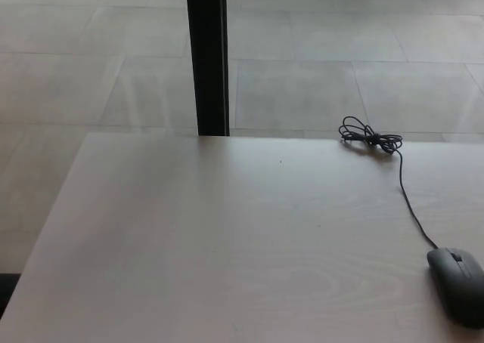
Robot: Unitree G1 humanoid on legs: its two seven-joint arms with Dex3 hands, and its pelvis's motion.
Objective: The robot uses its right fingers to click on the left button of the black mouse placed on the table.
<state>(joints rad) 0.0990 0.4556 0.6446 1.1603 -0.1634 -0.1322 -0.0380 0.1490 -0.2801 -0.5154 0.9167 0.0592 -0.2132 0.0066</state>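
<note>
Black mouse (458, 284) at lower right of our pale surface (227, 245), cable (372, 140) bundled at upper right, neither of our hands visible

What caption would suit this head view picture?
Black mouse at the pale table's right edge, its cable bundled behind; no robot hand in view.

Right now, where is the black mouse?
In the head view the black mouse lies at the table's near right edge, its cable running back to a coiled bundle by the far edge.
</note>
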